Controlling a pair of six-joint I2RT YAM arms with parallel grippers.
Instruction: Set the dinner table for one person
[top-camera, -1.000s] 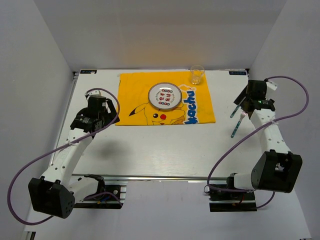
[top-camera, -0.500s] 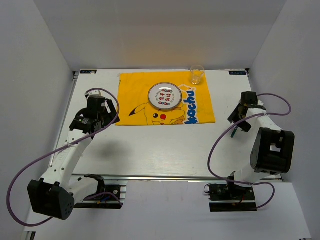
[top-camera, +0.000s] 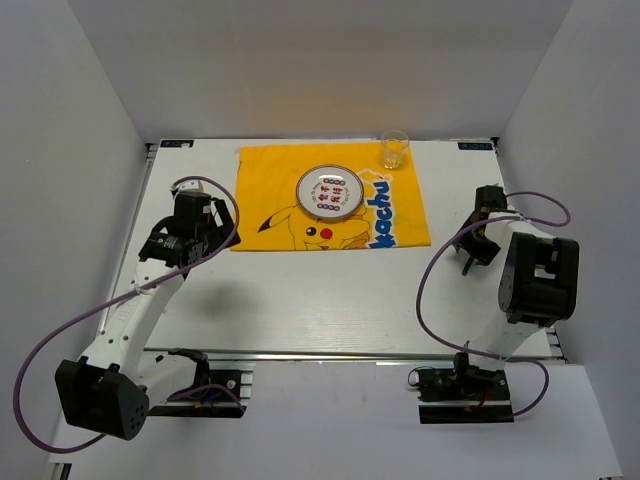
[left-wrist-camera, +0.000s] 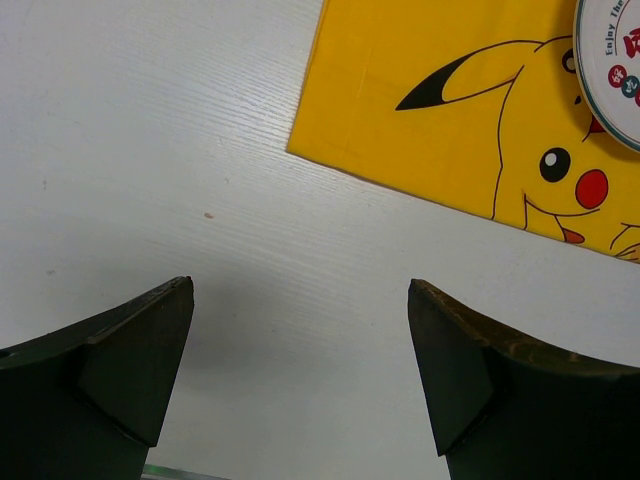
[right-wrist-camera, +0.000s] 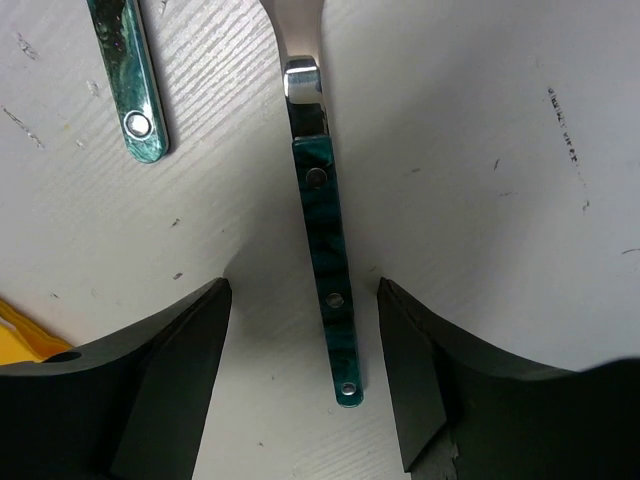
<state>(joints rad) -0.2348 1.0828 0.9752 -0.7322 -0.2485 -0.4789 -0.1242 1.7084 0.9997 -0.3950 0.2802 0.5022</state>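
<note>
Low over the right side of the surface (top-camera: 300, 290), right pincer (right-wrist-camera: 302, 292) released, dark fingers (right-wrist-camera: 175, 370) parted either side of a green-handled utensil (right-wrist-camera: 325, 240), a sliver of bare white showing at each flank and no contact visible. Lying flat, that utensil, riveted handle toward the wrist camera and bright metal neck running out of the top of the view; head out of frame, so fork or knife impossible to tell. Just to its left and apart from it, the rounded end of a second green handle (right-wrist-camera: 128, 80), also flat on the grained white. From above, both utensils largely hidden beneath the folded right arm. Across on the left side, left pincer (left-wrist-camera: 300, 290) likewise released, fingers wide with nothing between them, poised above bare white near the near-left corner of a yellow Pikachu cloth (top-camera: 290, 190). On the cloth, at its centre, a round patterned plate (top-camera: 331, 192); at the cloth's far right corner, a small clear glass (top-camera: 394, 149), upright. Beneath it all, the surface itself, broad, white and faintly grained, with a metal rail (top-camera: 300, 354) along its near edge.
</note>
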